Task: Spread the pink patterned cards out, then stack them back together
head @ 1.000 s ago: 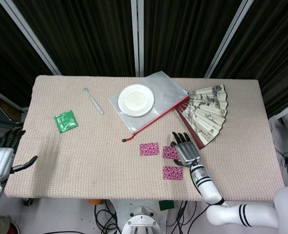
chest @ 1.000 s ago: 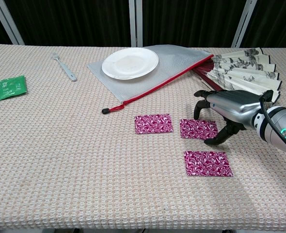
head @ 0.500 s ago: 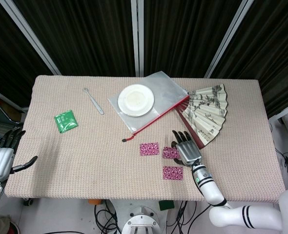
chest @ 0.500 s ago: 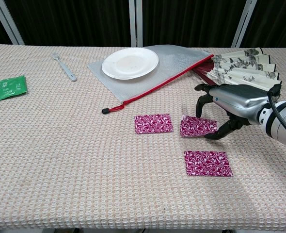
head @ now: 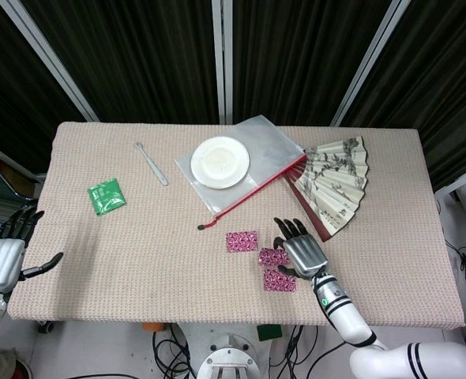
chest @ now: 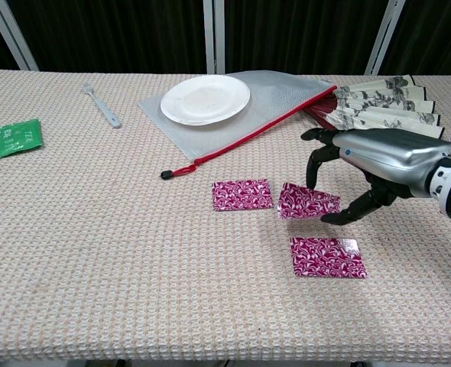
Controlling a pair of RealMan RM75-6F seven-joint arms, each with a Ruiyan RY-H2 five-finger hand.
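Three pink patterned cards are on the table. One card (chest: pixel 242 194) (head: pixel 242 241) lies flat at the left, another card (chest: pixel 327 257) (head: pixel 279 280) lies flat nearest the front edge. My right hand (chest: pixel 374 163) (head: pixel 301 252) pinches the third card (chest: pixel 307 202) (head: pixel 272 257) between thumb and fingers and holds it tilted just above the cloth, between the other two. My left hand (head: pixel 0 253) hangs off the table's left edge with its fingers apart and nothing in it.
A white plate (chest: pixel 206 99) rests on a clear zip pouch (chest: pixel 283 93) with a red edge. A painted folding fan (chest: pixel 386 105) lies behind my right hand. A metal fork (chest: pixel 101 105) and a green packet (chest: pixel 11 138) lie at the left.
My right hand closed on the middle card, lifted its edge off the cloth and drew it slightly toward the front card. The left hand stayed still.
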